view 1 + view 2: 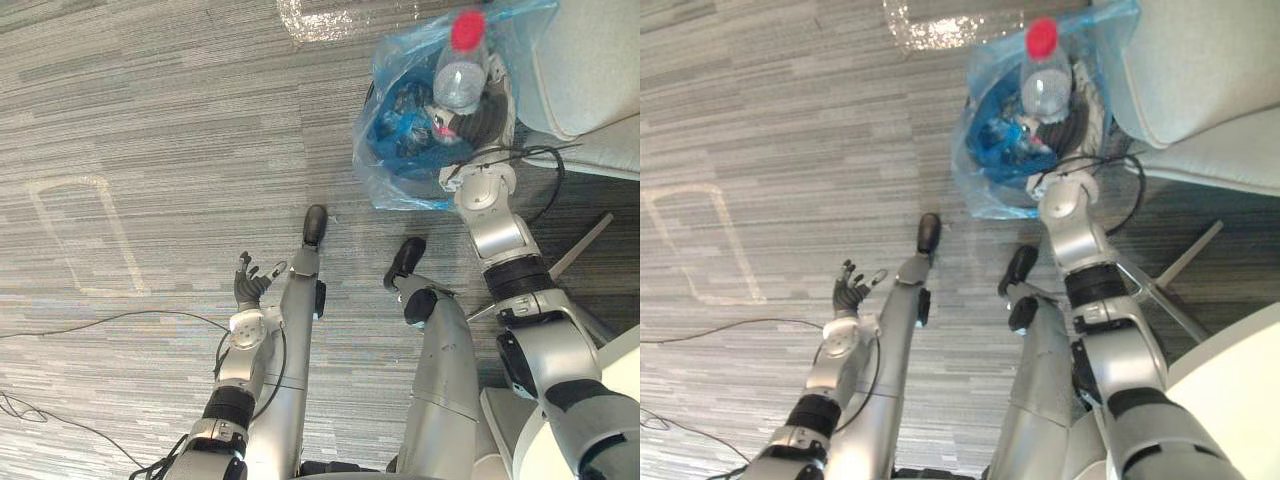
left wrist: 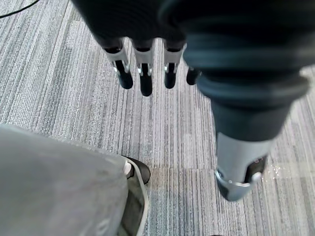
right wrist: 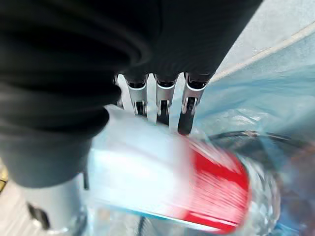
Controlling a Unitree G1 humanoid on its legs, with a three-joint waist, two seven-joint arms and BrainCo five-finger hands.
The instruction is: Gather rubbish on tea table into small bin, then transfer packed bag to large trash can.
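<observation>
Mostly what we had in front of us was grey striped carpet [image 1: 150, 120], with a faint pale rectangle outline [image 1: 85, 235] marked on it over on the left. Far right was a light grey sofa [image 1: 590, 70], and at the near right the rounded edge of a white table [image 1: 1240, 370] poked in. The task's thing, a see-through blue bag [image 1: 390, 60], sat at the far right just beside the sofa. Its mouth gaped open and it was stuffed with crumpled blue and dark rubbish. In the right hand, above that pile, was a clear plastic bottle [image 1: 460, 75] with its red cap [image 1: 467, 28] pointing to the far side. The right hand [image 3: 162, 101] was reached into the mouth of the bag. From its wrist camera we saw the bottle lying right under the fingers [image 3: 188, 105], with the thumb [image 3: 54, 211] on the near side of it. The bottle was blurred, though, and that hand was opening around it. The left hand [image 1: 252, 285] hung at the near left over bare carpet, well apart from the bag, fingers [image 2: 145, 78] loose and spread with nothing in them.
</observation>
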